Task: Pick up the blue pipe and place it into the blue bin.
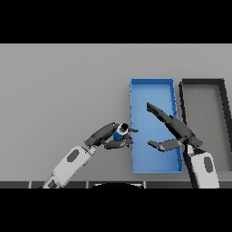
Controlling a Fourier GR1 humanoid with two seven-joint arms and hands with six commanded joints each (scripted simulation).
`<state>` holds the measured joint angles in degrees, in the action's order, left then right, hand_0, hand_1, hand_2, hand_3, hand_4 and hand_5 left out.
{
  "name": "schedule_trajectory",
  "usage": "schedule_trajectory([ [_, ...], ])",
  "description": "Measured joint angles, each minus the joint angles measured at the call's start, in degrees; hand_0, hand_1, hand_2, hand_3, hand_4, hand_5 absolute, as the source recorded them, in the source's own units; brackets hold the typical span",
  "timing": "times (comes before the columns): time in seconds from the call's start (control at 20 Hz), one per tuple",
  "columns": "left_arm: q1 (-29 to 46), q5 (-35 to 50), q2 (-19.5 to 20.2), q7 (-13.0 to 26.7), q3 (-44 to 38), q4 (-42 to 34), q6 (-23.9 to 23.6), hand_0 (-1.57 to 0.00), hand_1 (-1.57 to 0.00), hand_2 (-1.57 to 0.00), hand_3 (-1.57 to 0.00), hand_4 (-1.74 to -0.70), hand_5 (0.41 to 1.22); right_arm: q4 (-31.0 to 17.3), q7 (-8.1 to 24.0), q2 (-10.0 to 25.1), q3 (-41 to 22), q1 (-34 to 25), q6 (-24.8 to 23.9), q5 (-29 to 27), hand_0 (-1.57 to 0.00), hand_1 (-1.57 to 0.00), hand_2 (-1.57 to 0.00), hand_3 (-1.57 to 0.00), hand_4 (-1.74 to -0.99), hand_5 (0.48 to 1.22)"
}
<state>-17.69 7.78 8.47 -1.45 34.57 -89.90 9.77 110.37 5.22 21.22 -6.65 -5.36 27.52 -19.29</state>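
The blue pipe (pixel 120 132) is a short blue tube with a white ring end, held in my left hand (pixel 108 135) just left of the blue bin (pixel 152 93). The left hand's fingers and thumb are curled round the pipe, with fingertips reaching the bin's left wall. My right hand (pixel 174 131) is open over the blue bin, its fingers straight and pointing up-left, its thumb spread toward the left. It holds nothing and is apart from the pipe.
A black bin (pixel 204 82) stands right of the blue bin, side by side with it. The grey table (pixel 63 86) stretches to the left and back.
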Motion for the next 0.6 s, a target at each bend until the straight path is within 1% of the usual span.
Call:
schedule_trajectory([
  [0.05, 0.0, 0.0, 0.2, -0.1, -0.3, -0.2, -0.1, -1.57, -1.57, -1.57, -1.44, -1.73, 1.221, 0.1, 1.6, 1.1, -0.2, -1.2, 1.0, -1.7, 0.00, 0.00, 0.00, 0.00, -1.301, 0.520],
  [0.1, -0.3, -0.5, 0.1, 0.0, -0.2, -0.1, -0.2, -1.57, -1.57, -1.57, -1.44, -1.73, 1.221, 0.6, 3.1, 1.3, -1.4, -2.5, 1.6, -1.7, 0.00, 0.00, 0.00, 0.00, -1.297, 0.522],
  [0.2, -1.4, -1.1, -0.4, 1.4, -0.6, 1.2, -0.4, -1.57, -1.57, -1.57, -1.43, -1.73, 1.221, 2.0, 4.5, 1.6, -3.0, -4.9, 2.4, -2.5, 0.00, 0.00, 0.00, 0.00, -1.297, 0.526],
  [0.25, -0.7, -0.8, -0.1, 0.5, -0.6, 0.3, -0.3, -1.57, -1.57, -1.57, -1.44, -1.73, 1.221, 2.5, 5.3, 1.5, -4.1, -6.1, 3.0, -3.1, 0.00, 0.00, 0.00, 0.00, -1.300, 0.529],
  [0.3, -0.9, -0.3, 0.3, 0.6, -1.1, 0.7, 0.3, -1.57, -1.57, -1.57, -1.44, -1.73, 1.221, 2.8, 6.1, 1.3, -5.2, -7.5, 3.5, -3.4, 0.00, 0.00, 0.00, 0.00, -1.303, 0.532],
  [0.4, -1.3, -0.4, -0.5, 0.3, -1.1, 1.7, 0.6, -1.57, -1.57, -1.57, -1.44, -1.73, 1.221, 1.6, 7.4, 1.4, -6.2, -11.3, 4.4, -3.1, 0.00, 0.00, 0.00, 0.00, -1.294, 0.532],
  [0.45, -0.7, -0.4, -0.4, -0.2, -1.0, 1.4, 0.8, -1.57, -1.57, -1.57, -1.44, -1.73, 1.221, 1.2, 7.4, 0.9, -7.0, -11.9, 5.2, -2.8, 0.00, 0.00, 0.00, 0.00, -1.282, 0.530],
  [0.5, -1.7, -0.3, -0.8, 0.0, -1.4, 2.2, 1.0, -1.57, -1.57, -1.57, -1.45, -1.73, 1.221, 0.4, 7.9, 0.4, -7.6, -13.8, 5.5, -2.9, 0.00, 0.00, 0.00, 0.00, -1.270, 0.530],
  [0.55, -1.3, -0.5, -0.9, -1.7, -1.1, 2.1, 1.3, -1.57, -1.57, -1.57, -1.47, -1.73, 1.221, 0.0, 7.9, 0.1, -8.0, -14.9, 6.0, -3.3, 0.00, 0.00, 0.00, 0.00, -1.260, 0.531],
  [0.6, -1.8, 0.0, -1.0, -1.6, -1.6, 2.5, 1.8, -1.57, -1.57, -1.57, -1.48, -1.73, 1.221, -1.1, 8.9, -1.6, -9.7, -16.3, 6.3, -2.3, 0.00, 0.00, 0.00, 0.00, -1.251, 0.535],
])
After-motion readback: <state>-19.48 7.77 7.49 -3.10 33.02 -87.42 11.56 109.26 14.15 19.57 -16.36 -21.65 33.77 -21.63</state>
